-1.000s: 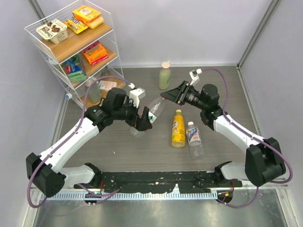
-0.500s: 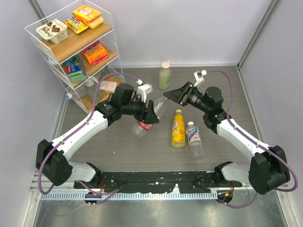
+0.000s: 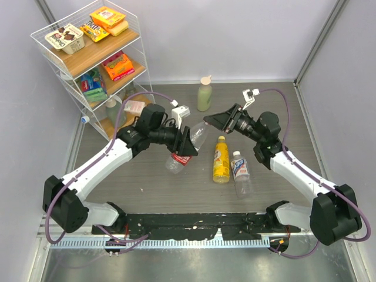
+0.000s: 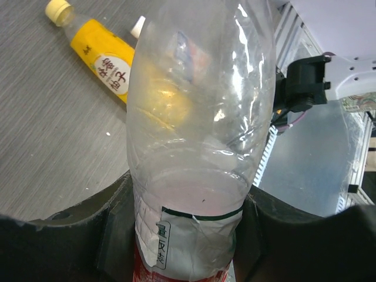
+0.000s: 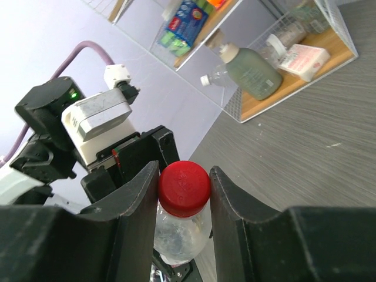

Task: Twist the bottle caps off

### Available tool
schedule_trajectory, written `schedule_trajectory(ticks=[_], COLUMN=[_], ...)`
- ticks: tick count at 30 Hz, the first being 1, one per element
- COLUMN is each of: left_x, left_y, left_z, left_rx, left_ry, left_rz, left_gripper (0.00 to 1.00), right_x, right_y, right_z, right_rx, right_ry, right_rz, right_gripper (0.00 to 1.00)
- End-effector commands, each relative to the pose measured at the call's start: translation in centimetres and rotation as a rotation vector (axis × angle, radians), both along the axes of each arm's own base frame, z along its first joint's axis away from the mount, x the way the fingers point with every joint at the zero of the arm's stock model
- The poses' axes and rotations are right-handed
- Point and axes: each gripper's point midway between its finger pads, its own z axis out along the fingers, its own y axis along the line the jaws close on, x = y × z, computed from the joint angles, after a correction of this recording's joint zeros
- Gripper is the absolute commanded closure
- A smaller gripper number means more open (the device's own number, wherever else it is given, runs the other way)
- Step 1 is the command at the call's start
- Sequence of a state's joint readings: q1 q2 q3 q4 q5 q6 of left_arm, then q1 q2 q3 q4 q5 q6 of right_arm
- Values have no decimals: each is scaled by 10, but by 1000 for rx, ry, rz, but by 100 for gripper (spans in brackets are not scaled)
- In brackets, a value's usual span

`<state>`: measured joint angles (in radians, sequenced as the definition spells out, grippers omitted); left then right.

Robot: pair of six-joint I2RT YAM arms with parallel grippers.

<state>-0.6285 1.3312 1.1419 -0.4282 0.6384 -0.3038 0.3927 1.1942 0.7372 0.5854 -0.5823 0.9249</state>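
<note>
Bottle (image 4: 194,117) clear, empty; red cap (image 5: 184,187) on

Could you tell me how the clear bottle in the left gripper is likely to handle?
The clear bottle looks empty and thin-walled, so probably light, and may dent where the left gripper clamps it. Its smooth round body might spin in that grip when the right gripper twists the red cap.

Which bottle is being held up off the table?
The clear bottle with the red cap, gripped in the left arm's fingers; the yellow bottle and small labelled bottle lie flat, the green bottle stands.
</note>
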Motion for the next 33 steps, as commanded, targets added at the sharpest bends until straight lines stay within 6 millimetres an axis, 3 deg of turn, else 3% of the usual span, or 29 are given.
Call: schedule_trajectory(ticks=[1,11,14,18,22,24,28,33], left_x=[-19,-71,-81,-77,-70,-66,-56,-43], left_y=[-3,-4,-3,-2,0,1,6,19], left_z=[46,89,97,94,82,75,62,44], left_rx=[-115,-311,-348,-327,-267,-233,-159,-43], left_ry=[-61,-32,-27,-43,-43,-52,-68,-117], left_rz=[-97,-348,-394,-366,-322,-300,-252,-170], left_gripper=[68,71,72,72,73,73,74,74], right_x=[-43,-117,-128,-124,-111,-104,-77,-41], right_y=[4,-6,-8,-7,-6,-5,-9,-25], right_z=[42,85,88,90,89,88,83,73], right_rx=[34,177,207,213,191,166,54,-60], right_ry=[-245,-541,-553,-529,-484,-463,-443,-343], right_rz=[152,366,401,399,349,314,154,-63], right_gripper=[98,98,98,96,59,33,0,0])
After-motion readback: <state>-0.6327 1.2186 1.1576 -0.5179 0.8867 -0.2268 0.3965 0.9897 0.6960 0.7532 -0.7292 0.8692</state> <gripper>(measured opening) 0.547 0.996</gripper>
